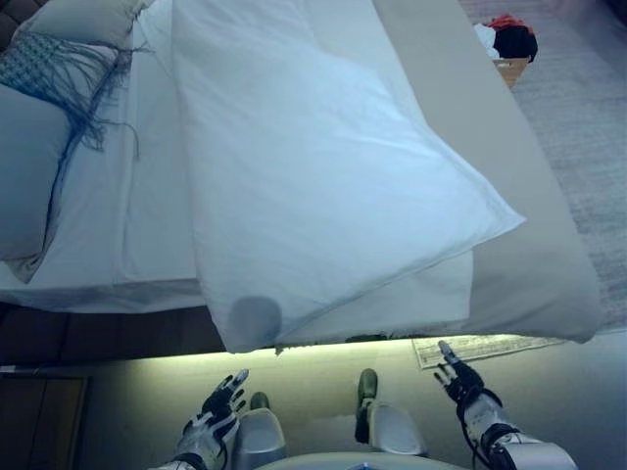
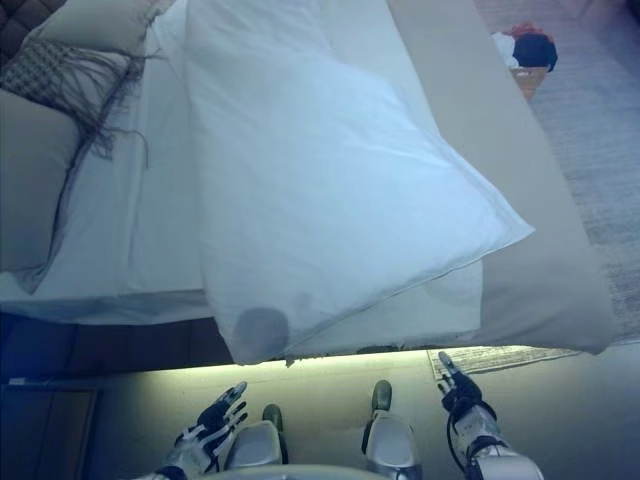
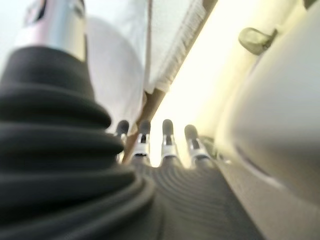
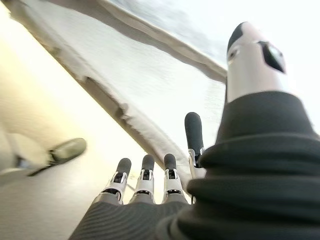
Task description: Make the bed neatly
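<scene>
a white, puffy duvet (image 1: 313,186) is seen lying askew across the bed, its near corner hanging over the bed's edge, so the bed is judged not yet made. beneath it a white fitted sheet (image 1: 147,215) is exposed on the pillow side, and a beige cover (image 1: 529,255) is spread along the other side. a large pale pillow (image 1: 24,176) and a fringed grey-blue throw cushion (image 1: 54,64) are propped at the head end, probably set aside there. a basket of dark and red laundry (image 1: 509,44) is seen on the rug beyond the bed.

the left hand (image 1: 216,411) and the right hand (image 1: 456,377) are both held low in front of the bed with fingers straight and spread, nothing being grasped. the duvet's overhanging corner lies just above and between them, nearer the left hand, untouched. the raised palms are judged to be readied for reaching to that edge.
</scene>
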Controlling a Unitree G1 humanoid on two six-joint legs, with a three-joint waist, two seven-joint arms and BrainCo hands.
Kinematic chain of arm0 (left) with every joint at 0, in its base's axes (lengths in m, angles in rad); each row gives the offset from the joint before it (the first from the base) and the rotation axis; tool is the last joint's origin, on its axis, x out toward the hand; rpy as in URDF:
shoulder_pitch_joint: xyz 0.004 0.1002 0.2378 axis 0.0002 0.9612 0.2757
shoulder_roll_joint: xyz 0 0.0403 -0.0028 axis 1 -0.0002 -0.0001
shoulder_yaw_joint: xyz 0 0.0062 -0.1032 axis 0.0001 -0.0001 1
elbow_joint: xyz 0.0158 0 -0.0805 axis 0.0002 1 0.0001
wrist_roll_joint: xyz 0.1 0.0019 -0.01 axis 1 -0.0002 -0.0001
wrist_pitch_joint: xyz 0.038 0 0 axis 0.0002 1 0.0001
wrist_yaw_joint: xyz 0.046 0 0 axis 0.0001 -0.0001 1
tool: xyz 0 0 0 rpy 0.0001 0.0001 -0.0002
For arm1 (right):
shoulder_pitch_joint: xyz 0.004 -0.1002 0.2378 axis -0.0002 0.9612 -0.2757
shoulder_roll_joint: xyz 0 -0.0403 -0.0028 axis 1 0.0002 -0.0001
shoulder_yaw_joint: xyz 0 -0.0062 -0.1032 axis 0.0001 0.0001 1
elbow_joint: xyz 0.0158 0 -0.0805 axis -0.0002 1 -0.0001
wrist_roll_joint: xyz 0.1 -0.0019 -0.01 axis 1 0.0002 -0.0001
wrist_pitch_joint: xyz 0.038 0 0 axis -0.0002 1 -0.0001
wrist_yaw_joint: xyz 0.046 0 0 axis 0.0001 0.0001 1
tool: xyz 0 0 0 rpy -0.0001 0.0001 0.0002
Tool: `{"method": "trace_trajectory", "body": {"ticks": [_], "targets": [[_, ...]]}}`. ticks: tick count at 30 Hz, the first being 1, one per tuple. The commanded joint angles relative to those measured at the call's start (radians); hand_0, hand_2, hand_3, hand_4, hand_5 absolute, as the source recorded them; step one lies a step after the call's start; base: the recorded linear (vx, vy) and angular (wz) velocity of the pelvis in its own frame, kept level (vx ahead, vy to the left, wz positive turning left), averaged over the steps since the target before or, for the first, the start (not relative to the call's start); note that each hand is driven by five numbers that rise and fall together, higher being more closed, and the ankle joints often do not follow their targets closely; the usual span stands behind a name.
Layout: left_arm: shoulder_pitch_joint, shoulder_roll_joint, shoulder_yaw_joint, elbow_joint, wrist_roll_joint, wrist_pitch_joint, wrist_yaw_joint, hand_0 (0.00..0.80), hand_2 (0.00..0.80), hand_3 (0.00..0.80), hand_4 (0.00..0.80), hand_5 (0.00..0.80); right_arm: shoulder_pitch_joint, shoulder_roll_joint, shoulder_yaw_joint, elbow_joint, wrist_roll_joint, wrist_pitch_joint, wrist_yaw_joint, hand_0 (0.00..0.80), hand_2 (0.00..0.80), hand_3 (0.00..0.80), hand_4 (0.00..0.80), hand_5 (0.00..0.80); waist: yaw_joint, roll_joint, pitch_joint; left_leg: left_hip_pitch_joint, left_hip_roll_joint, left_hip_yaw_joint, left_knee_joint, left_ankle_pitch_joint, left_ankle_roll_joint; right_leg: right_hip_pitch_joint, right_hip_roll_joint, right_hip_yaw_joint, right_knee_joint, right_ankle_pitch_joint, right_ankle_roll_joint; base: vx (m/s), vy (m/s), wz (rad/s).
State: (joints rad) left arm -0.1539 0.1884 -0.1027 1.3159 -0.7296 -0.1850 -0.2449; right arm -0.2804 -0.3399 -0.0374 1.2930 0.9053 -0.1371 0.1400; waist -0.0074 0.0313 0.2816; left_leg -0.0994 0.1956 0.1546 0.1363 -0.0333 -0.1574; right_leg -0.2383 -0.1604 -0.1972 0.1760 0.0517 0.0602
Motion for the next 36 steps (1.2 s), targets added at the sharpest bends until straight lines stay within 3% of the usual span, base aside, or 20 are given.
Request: {"method": "trace_trajectory", "body": {"ticks": [1, 6, 13, 17, 28, 36], "targets": [[-0.089, 0.073, -0.023, -0.021, -0.034, -0.052, -0.041, 0.0, 0.0, 0.0, 0.0, 0.0, -0.103, -0.021, -0.039, -0.03, 0.045, -0.051, -0.05, 0.0, 0.0, 0.0, 0.0, 0.0, 0.028, -0.029, 0.069, -0.091, -0.001, -0.062, 0.094, 0.053, 0.045, -0.038, -0.135, 0.038, 0.118, 0.006, 0.08, -0.077, -0.051, 0.2], [-0.143, 0.105, -0.095, -0.175, -0.128, -0.049, -0.037, 0.0, 0.0, 0.0, 0.0, 0.0, -0.26, -0.121, -0.031, -0.055, 0.069, -0.018, -0.119, 0.0, 0.0, 0.0, 0.0, 0.0, 0.048, -0.02, 0.151, -0.239, -0.015, -0.094, 0.213, 0.015, 0.042, -0.15, -0.153, 0.057, 0.178, -0.001, 0.09, -0.098, -0.063, 0.1], [-0.148, 0.112, -0.173, -0.357, -0.218, -0.081, -0.041, 0.0, 0.0, 0.0, 0.0, 0.0, -0.423, -0.264, 0.025, -0.059, -0.045, 0.058, -0.21, 0.0, 0.0, 0.0, 0.0, 0.0, 0.074, 0.011, 0.21, -0.388, -0.039, -0.135, 0.279, 0.004, 0.043, -0.282, -0.152, 0.074, 0.233, -0.011, 0.085, -0.061, -0.019, 0.02], [-0.133, 0.13, -0.202, -0.462, -0.252, -0.097, -0.026, 0.0, 0.0, 0.0, 0.0, 0.0, -0.475, -0.317, 0.058, -0.072, 0.002, 0.1, -0.162, 0.0, 0.0, 0.0, 0.0, 0.0, 0.088, 0.038, 0.238, -0.485, -0.043, -0.148, 0.327, -0.006, 0.054, -0.382, -0.146, 0.086, 0.346, -0.06, 0.07, -0.011, -0.013, 0.05], [-0.063, 0.169, -0.221, -0.597, -0.328, -0.14, -0.011, 0.0, 0.0, 0.0, 0.0, 0.0, -0.603, -0.433, 0.092, -0.098, 0.026, 0.153, -0.103, 0.0, 0.0, 0.0, 0.0, 0.0, 0.102, 0.077, 0.238, -0.652, -0.055, -0.163, 0.401, -0.016, 0.07, -0.544, -0.152, 0.084, 0.406, -0.064, 0.052, 0.03, 0.002, 0.05], [0.017, 0.206, -0.221, -0.73, -0.372, -0.17, -0.019, 0.0, 0.0, 0.0, 0.0, 0.0, -0.727, -0.535, 0.16, -0.138, 0.007, 0.221, -0.049, 0.0, 0.0, 0.0, 0.0, 0.0, 0.126, 0.099, 0.238, -0.732, -0.059, -0.183, 0.39, 0.02, 0.077, -0.635, -0.137, 0.092, 0.451, -0.075, 0.036, 0.084, -0.012, 0.01]]}}
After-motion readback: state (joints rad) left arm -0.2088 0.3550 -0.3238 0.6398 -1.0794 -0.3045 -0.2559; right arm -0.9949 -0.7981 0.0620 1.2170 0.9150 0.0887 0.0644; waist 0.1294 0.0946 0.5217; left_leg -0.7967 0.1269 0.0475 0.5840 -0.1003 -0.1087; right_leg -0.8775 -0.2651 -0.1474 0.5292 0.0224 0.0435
